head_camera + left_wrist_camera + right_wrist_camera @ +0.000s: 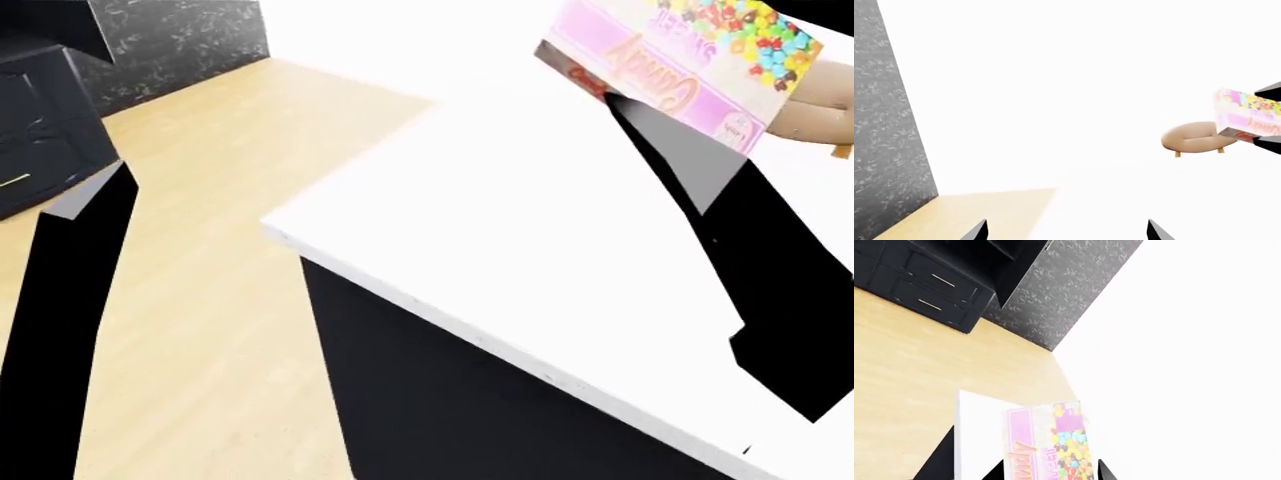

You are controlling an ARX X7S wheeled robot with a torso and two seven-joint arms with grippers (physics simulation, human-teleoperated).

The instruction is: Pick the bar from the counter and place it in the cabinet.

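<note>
The bar [681,65], a pink "Candy" packet with coloured sweets printed on it, is held up over the counter [507,240] by my right gripper [1051,472], which is shut on it. In the right wrist view the bar [1051,445] fills the gap between the two dark fingertips [1104,471]. The left wrist view shows the bar [1247,112] at the far side, clamped between dark fingers [1269,91]. My left gripper [1067,231] is open with nothing in it. The dark cabinet [921,280] with brass handles stands across the floor, and shows again as the cabinet [34,130].
A tan round item [1194,137] stands beyond the counter just behind the bar. A grey speckled wall [1054,295] adjoins the cabinet. Wooden floor [200,300] lies between counter and cabinet. The counter's black base [441,400] drops below its white edge. My left arm [67,300] hangs over the floor.
</note>
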